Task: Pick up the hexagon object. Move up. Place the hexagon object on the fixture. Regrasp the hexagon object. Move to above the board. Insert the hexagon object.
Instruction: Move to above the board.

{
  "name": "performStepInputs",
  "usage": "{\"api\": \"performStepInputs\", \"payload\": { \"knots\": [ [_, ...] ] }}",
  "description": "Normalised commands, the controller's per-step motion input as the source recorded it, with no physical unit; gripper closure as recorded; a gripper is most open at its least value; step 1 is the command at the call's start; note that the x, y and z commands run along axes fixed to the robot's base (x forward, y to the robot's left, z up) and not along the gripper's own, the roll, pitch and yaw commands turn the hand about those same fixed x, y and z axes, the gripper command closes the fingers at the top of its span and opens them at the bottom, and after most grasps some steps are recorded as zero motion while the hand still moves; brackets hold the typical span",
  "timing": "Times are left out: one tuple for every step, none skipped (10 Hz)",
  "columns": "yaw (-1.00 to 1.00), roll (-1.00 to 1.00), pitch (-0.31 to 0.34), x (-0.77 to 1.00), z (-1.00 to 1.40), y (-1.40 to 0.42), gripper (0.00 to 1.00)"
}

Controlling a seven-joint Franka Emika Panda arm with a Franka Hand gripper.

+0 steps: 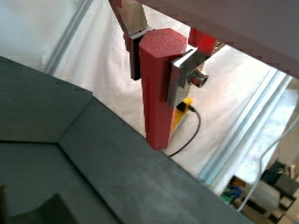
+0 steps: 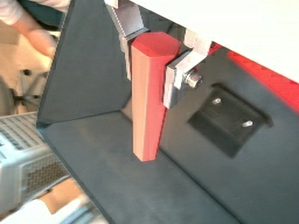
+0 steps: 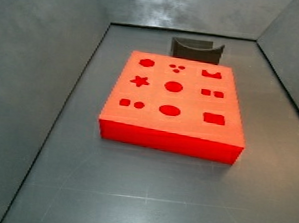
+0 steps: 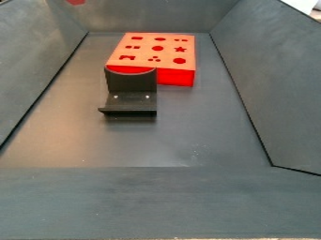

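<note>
Gripper [image 2: 152, 54] is pinching the top of the hexagon bar [image 2: 147, 101] in both wrist views, bar hanging lengthwise, off the floor. Farther off in a side view, the fixture [image 4: 129, 89] is sitting just in front of the board [image 4: 153, 56].

Light falls from above in both side views, even and fairly bright. The dark grey matte far wall carries a soft pale sheen near the top centre of the frame. The large flat red-orange board [image 3: 175, 98] is saturated almost to glowing, with only a faint shadow at its base. The small dark fixture [image 4: 129, 90] loses its detail in shade. Both wrist views are soft and grainy. The gripper [image 1: 163, 48] holds the slim red-pink hexagon object [image 1: 159, 83] against an overexposed white backdrop; the silver fingers [image 2: 128, 24] glare, and the corners blur.
</note>
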Motion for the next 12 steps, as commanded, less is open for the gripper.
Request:
{"api": "performStepInputs", "payload": {
  "knots": [
    [-0.02, -1.0, -0.057, -0.98, 0.18, -1.0, 1.0],
    [-0.02, -1.0, -0.093, -1.0, 0.19, -0.96, 1.0],
    [-0.02, -1.0, -0.117, -1.0, 0.16, -0.91, 1.0],
    [-0.02, -1.0, -0.132, -1.0, 0.17, -0.9, 1.0],
    [-0.02, -1.0, -0.142, -1.0, 0.16, -0.87, 1.0],
    [-0.02, -1.0, -0.149, -1.0, 0.14, -0.84, 1.0],
    [-0.03, -1.0, -0.156, -1.0, 0.15, -0.82, 1.0],
    [-0.04, -1.0, -0.171, -0.84, 0.11, -0.64, 1.0],
    [-0.04, -1.0, -0.181, -0.57, 0.06, -0.38, 1.0],
    [-0.05, -1.0, -0.172, -0.35, 0.04, -0.2, 1.0],
    [-0.06, -1.0, -0.154, -0.18, 0.01, -0.09, 1.0],
    [-0.05, -0.8, -0.123, -0.12, 0.01, -0.05, 1.0]
  ]
}}
